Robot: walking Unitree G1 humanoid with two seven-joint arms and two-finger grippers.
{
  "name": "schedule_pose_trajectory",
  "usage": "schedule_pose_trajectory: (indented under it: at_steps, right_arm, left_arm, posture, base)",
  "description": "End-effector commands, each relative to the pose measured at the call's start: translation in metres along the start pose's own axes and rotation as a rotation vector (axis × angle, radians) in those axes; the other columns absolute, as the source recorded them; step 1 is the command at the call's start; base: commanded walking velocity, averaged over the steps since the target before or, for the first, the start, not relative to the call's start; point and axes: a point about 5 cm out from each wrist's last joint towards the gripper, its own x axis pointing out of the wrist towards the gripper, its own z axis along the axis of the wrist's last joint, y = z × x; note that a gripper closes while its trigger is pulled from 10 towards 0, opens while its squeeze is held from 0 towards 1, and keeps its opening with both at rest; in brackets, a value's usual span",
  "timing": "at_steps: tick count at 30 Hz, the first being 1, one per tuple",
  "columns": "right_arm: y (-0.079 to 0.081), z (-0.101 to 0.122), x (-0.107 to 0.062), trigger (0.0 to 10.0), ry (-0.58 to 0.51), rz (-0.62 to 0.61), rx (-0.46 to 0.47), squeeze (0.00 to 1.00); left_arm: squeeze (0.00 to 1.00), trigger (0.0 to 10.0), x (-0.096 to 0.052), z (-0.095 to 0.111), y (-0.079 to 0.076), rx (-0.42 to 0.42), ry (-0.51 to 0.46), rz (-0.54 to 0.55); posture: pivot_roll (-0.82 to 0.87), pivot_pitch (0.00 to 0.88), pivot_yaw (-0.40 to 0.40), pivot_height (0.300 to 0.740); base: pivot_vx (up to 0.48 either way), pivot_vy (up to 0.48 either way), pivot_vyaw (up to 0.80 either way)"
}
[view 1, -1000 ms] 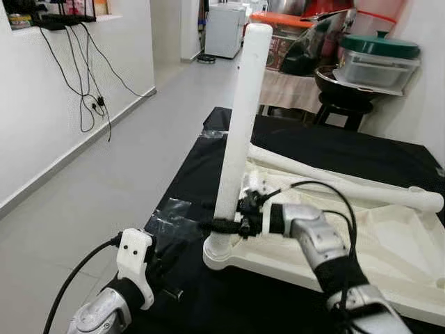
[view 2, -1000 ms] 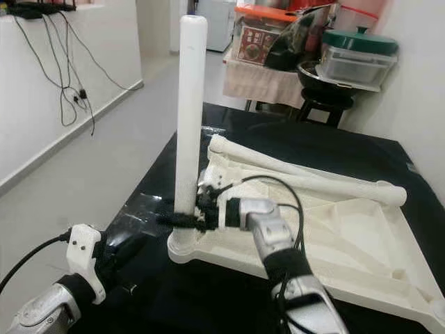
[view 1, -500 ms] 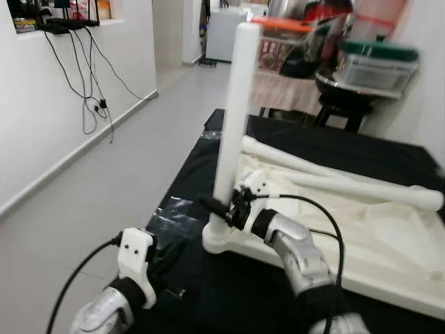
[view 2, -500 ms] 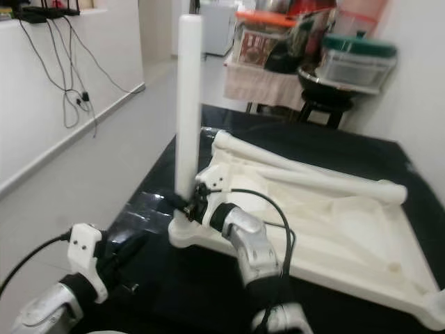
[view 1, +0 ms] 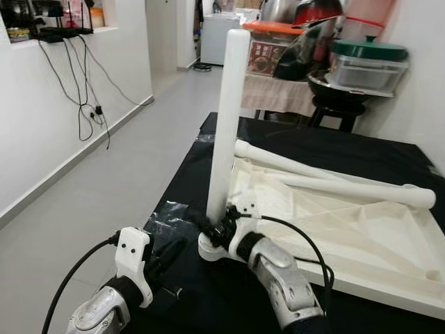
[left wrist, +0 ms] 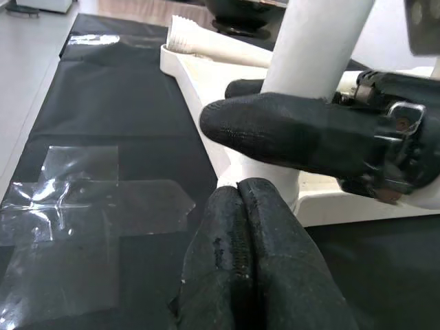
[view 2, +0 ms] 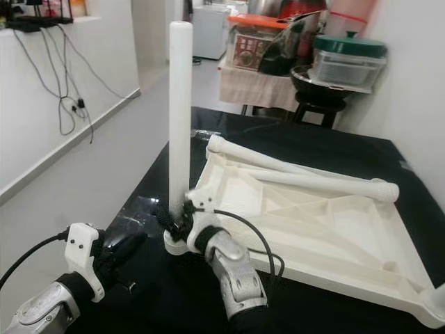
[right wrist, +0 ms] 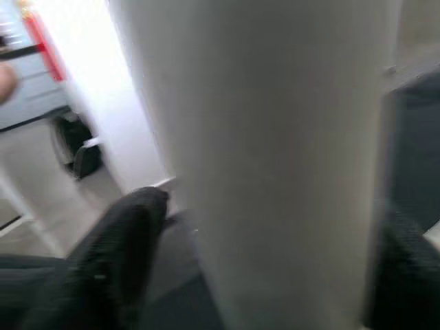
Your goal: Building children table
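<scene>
Clamping upright white leg low down, right tool, left tool pinched together beside it

The right arm reaches forward and inward across the robot's front, its silver forearm angled up from the lower edge of the head view with a black cable looping off the wrist. The right gripper sits low, its two black fingers spread to either side of the white table leg and pressed against its base; in the right wrist view one finger lies along the near side. The left arm is held low at the robot's left, bent at the wrist, a white bracket above the cuff. The left gripper points forward with its fingertips pressed together, holding nothing, just short of the right gripper's finger.
</scene>
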Motion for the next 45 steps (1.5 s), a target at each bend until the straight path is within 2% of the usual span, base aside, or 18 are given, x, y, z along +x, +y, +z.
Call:
schedule_pose_trajectory:
  at_steps: [1, 2, 3, 7, 11, 15, 16, 17, 19, 31, 35, 36, 37, 38, 39, 41, 42, 45]
  right_arm:
    - [0.005, 0.013, 0.001, 10.0, -0.017, 0.122, -0.053, 0.59]
    - [0.003, 0.017, 0.0, 10.0, -0.003, 0.192, -0.097, 0.59]
    - [-0.001, 0.023, -0.002, 10.0, 0.006, 0.272, -0.156, 0.0]
    - [-0.006, 0.029, -0.004, 10.0, 0.012, 0.342, -0.215, 0.0]
    - [-0.037, 0.042, -0.008, 10.0, 0.099, 0.45, -0.27, 0.0]
    - [-0.053, 0.049, -0.008, 10.0, 0.121, 0.44, -0.262, 0.0]
    - [-0.059, 0.051, -0.009, 3.3, 0.129, 0.434, -0.255, 0.0]
    - [-0.059, 0.051, -0.009, 3.3, 0.129, 0.434, -0.255, 0.0]
    - [-0.065, 0.053, -0.011, 0.0, 0.136, 0.441, -0.23, 0.0]
    - [-0.072, 0.053, -0.018, 0.0, 0.108, 0.429, -0.235, 0.0]
    - [-0.071, 0.039, -0.022, 0.0, 0.101, 0.275, -0.213, 0.0]
    - [-0.061, 0.021, -0.017, 0.0, 0.07, 0.053, -0.189, 0.0]
    - [-0.048, 0.002, -0.018, 0.0, 0.034, -0.17, -0.082, 0.0]
    - [-0.048, 0.002, -0.018, 0.0, 0.034, -0.17, -0.082, 0.0]
    - [-0.03, -0.015, -0.022, 0.0, 0.051, -0.305, -0.019, 0.0]
    - [-0.03, -0.015, -0.022, 0.0, 0.051, -0.305, -0.019, 0.0]
    - [-0.002, -0.005, -0.014, 0.0, 0.015, -0.193, -0.21, 0.0]
    - [0.001, -0.011, -0.009, 0.0, 0.061, -0.123, -0.207, 0.0]
  left_arm:
    - [0.0, 10.0, 0.0, -0.005, 0.0, -0.004, 0.019, -0.001]
    - [0.0, 10.0, 0.001, -0.005, 0.0, -0.005, 0.02, -0.003]
    - [0.0, 10.0, 0.001, -0.005, 0.0, -0.005, 0.02, -0.005]
    - [0.0, 10.0, 0.002, -0.005, 0.0, -0.006, 0.02, -0.007]
    - [0.0, 10.0, 0.003, -0.007, -0.001, -0.005, 0.016, 0.0]
    - [0.0, 10.0, 0.003, -0.007, -0.001, -0.006, 0.016, 0.001]
    - [0.0, 10.0, 0.003, -0.008, -0.001, -0.007, 0.016, 0.001]
    - [0.0, 10.0, 0.003, -0.008, -0.001, -0.007, 0.016, 0.001]
    - [0.0, 10.0, 0.003, -0.008, -0.002, -0.008, 0.016, -0.001]
    - [0.0, 10.0, 0.002, -0.007, -0.002, -0.008, 0.014, -0.001]
    - [0.0, 10.0, 0.001, -0.006, -0.002, -0.008, 0.012, -0.001]
    - [0.0, 10.0, -0.001, -0.005, -0.002, -0.007, 0.012, -0.001]
    - [0.0, 10.0, -0.002, -0.004, -0.001, -0.007, 0.011, 0.0]
    - [0.0, 10.0, -0.002, -0.004, -0.001, -0.007, 0.011, 0.0]
    - [0.0, 10.0, -0.003, -0.003, 0.0, -0.006, 0.011, 0.0]
    - [0.0, 10.0, -0.003, -0.003, 0.0, -0.006, 0.011, 0.0]
    - [0.0, 10.0, -0.004, -0.002, 0.001, -0.006, 0.012, -0.001]
    - [0.0, 10.0, -0.002, -0.003, 0.003, -0.005, 0.015, -0.002]
  posture:
    - [0.11, 0.0, -0.085, 0.74]
    - [0.11, 0.0, -0.085, 0.74]
    - [0.11, 0.0, -0.087, 0.74]
    - [0.11, 0.0, -0.087, 0.74]
    - [0.13, 0.0, -0.1, 0.74]
    - [0.13, 0.0, -0.101, 0.74]
    - [0.13, 0.0, -0.1, 0.74]
    - [0.13, 0.0, -0.1, 0.74]
    - [0.13, 0.0, -0.099, 0.74]
    - [0.13, 0.0, -0.095, 0.74]
    - [0.12, 0.0, -0.1, 0.74]
    - [0.11, 0.0, -0.095, 0.74]
    - [0.09, 0.0, -0.092, 0.74]
    - [0.09, 0.0, -0.092, 0.74]
    - [0.09, 0.0, -0.088, 0.74]
    - [0.09, 0.0, -0.088, 0.74]
    - [0.08, 0.0, -0.077, 0.74]
    - [0.08, 0.0, -0.065, 0.74]
  base:
    - [0.0, 0.0, 0.0]
    - [0.0, 0.0, 0.0]
    - [0.0, 0.0, 0.0]
    - [0.0, 0.0, 0.0]
    - [0.0, 0.0, 0.0]
    - [0.0, 0.0, 0.0]
    - [0.0, 0.0, 0.0]
    - [0.0, 0.0, 0.0]
    - [0.0, 0.0, 0.0]
    - [0.0, 0.0, 0.0]
    - [0.0, 0.0, 0.0]
    - [0.0, 0.0, 0.0]
    - [0.0, 0.0, 0.0]
    - [0.0, 0.0, 0.0]
    - [0.0, 0.0, 0.0]
    - [0.0, 0.0, 0.0]
    - [0.0, 0.0, 0.0]
    - [0.0, 0.0, 0.0]
